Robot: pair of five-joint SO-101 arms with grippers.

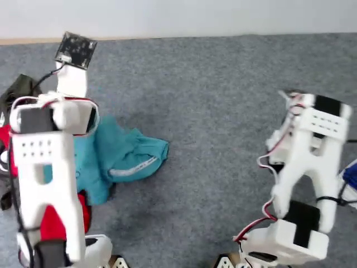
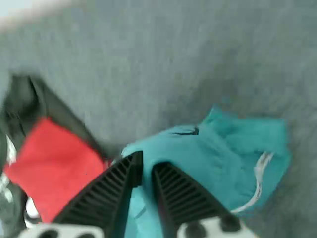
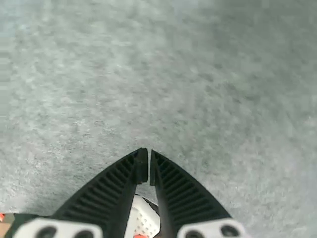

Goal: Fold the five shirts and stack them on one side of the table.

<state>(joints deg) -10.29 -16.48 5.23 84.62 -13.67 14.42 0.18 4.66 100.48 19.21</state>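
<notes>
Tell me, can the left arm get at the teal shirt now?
Yes. The left gripper already holds the teal shirt, and nothing covers the shirt there; its jaws are shut on it.

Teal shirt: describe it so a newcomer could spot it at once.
On the grey table, look beside the left arm, where clothes are heaped. The teal shirt is held up, crumpled, on the heap's side toward the table's middle, the only teal piece beside a red shirt and a dark garment.

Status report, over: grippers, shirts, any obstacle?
Left gripper shut on teal shirt, holding it up. Right gripper shut, over grey table. Teal shirt crumpled, unfolded, red shirt beside it. No obstacle seen.
</notes>
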